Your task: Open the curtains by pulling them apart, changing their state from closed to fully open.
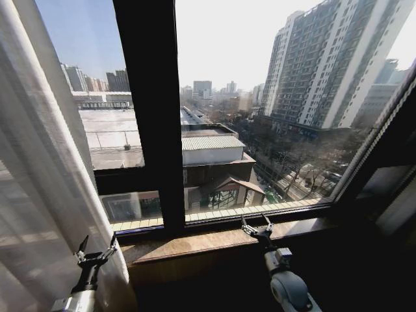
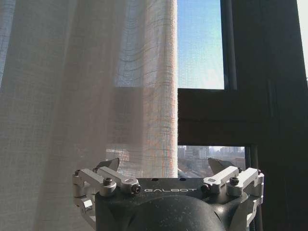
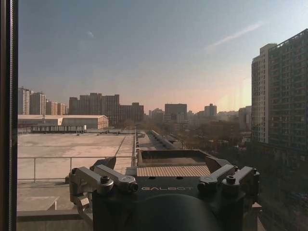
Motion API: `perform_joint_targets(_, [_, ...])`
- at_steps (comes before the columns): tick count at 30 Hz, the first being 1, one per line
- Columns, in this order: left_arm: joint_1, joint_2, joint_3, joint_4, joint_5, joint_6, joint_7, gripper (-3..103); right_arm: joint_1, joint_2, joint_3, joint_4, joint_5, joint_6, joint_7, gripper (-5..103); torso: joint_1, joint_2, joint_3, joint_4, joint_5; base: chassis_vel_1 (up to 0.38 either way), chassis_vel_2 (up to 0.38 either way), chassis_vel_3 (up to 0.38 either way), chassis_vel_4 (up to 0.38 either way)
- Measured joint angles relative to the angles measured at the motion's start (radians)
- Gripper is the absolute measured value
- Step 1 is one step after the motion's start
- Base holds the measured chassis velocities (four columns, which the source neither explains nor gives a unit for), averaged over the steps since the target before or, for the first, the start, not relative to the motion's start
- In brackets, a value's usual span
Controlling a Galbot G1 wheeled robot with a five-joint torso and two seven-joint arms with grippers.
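Curtain (image 1: pixel 39 162) bunched at left, left gripper (image 1: pixel 96 249) and right gripper (image 1: pixel 257 225) jaws spread, empty.

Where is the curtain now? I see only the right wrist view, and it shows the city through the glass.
Observer: A sheer white curtain hangs at the robot's left side of the window, to the left of the dark frame bar.
Operator: Is the left gripper holding it?
Observer: No. The left gripper is open, low in front of the curtain's lower part. In the left wrist view the curtain's free edge hangs ahead of the open fingers, not between them.
Operator: And where does my right gripper stand?
Observer: The right gripper is open, just above the window sill, facing bare glass.
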Motion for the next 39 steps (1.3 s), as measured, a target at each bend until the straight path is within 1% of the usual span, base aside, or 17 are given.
perform_joint_targets(15, [0.000,0.000,0.000,0.000,0.000,0.000,0.000,100,0.000,0.000,0.000,0.000,0.000,0.000,0.000,100,0.000,0.000,0.000,0.0000,0.0000,0.000,0.000,0.000,0.000])
perform_joint_targets(19, [-0.002,-0.001,0.005,-0.003,0.002,0.012,-0.001,100,0.000,0.000,0.000,0.000,0.000,0.000,0.000,100,0.000,0.000,0.000,0.0001,0.0000,0.000,0.000,0.000,0.000])
perform_joint_targets(20, [-0.008,-0.002,0.017,-0.012,0.007,0.035,-0.006,100,0.000,0.000,0.000,0.000,0.000,0.000,0.000,100,0.000,0.000,0.000,0.0002,0.0001,0.000,0.000,0.000,0.000])
perform_joint_targets(22, [-0.023,-0.008,0.049,-0.036,0.021,0.103,-0.021,100,0.000,0.000,0.000,0.000,0.000,0.000,0.000,100,0.000,0.000,0.000,0.0000,0.0000,0.000,0.000,0.000,0.000])
perform_joint_targets(23, [-0.023,-0.008,0.049,-0.036,0.021,0.103,-0.021,100,0.000,0.000,0.000,0.000,0.000,0.000,0.000,100,0.000,0.000,0.000,0.0000,0.0000,0.000,0.000,0.000,0.000])
perform_joint_targets(26, [-0.047,-0.016,0.096,-0.071,0.042,0.203,-0.045,100,0.000,0.000,0.000,0.000,0.000,0.000,0.000,100,0.000,0.000,0.000,0.0000,0.0001,0.000,0.000,0.000,0.000])
perform_joint_targets(27, [-0.053,-0.018,0.107,-0.080,0.047,0.227,-0.050,100,0.000,0.000,0.000,0.000,0.000,0.000,0.000,100,0.000,0.000,0.000,0.0000,0.0001,0.000,0.000,0.000,0.000])
perform_joint_targets(28, [-0.053,-0.018,0.107,-0.080,0.047,0.227,-0.050,100,0.000,0.000,0.000,0.000,0.000,0.000,0.000,100,0.000,0.000,0.000,0.0000,0.0001,0.000,0.000,0.000,0.000])
perform_joint_targets(29, [-0.062,-0.021,0.125,-0.093,0.055,0.265,-0.059,100,0.000,0.000,0.000,0.000,0.000,0.000,0.000,100,0.000,0.000,0.000,0.0000,0.0001,0.000,0.000,0.000,0.000])
perform_joint_targets(30, [-0.065,-0.022,0.131,-0.097,0.058,0.278,-0.061,100,0.000,0.000,0.000,0.000,0.000,0.000,0.000,100,0.000,0.000,0.000,0.0000,0.0001,0.000,0.000,0.000,0.000])
perform_joint_targets(31, [-0.076,-0.026,0.154,-0.115,0.068,0.326,-0.073,100,0.000,0.000,0.000,0.000,0.000,0.000,0.000,100,0.000,0.000,0.000,0.0000,0.0001,0.000,0.000,0.000,0.000])
perform_joint_targets(33, [-0.092,-0.031,0.186,-0.139,0.082,0.395,-0.089,100,0.000,0.000,0.000,0.000,0.000,0.000,0.000,100,0.000,0.000,0.000,0.0000,0.0001,0.000,0.000,0.000,0.000])
perform_joint_targets(34, [-0.092,-0.031,0.186,-0.139,0.082,0.395,-0.089,100,0.000,0.000,0.000,0.000,0.000,0.000,0.000,100,0.000,0.000,0.000,0.0000,0.0001,0.000,0.000,0.000,0.000])
perform_joint_targets(35, [-0.098,-0.033,0.197,-0.147,0.087,0.419,-0.095,100,0.000,0.000,0.000,0.000,0.000,0.000,0.000,100,0.000,0.000,0.000,0.0000,0.0001,0.000,0.000,0.000,0.000])
perform_joint_targets(38, [-0.121,-0.041,0.244,-0.182,0.107,0.519,-0.117,100,0.000,0.000,0.000,0.000,0.000,0.000,0.000,100,0.000,0.000,0.000,0.0000,0.0002,0.000,0.000,0.000,0.000])
perform_joint_targets(39, [-0.121,-0.041,0.244,-0.182,0.107,0.519,-0.117,100,0.000,0.000,0.000,0.000,0.000,0.000,0.000,100,0.000,0.000,0.000,0.0000,0.0002,0.000,0.000,0.000,0.000])
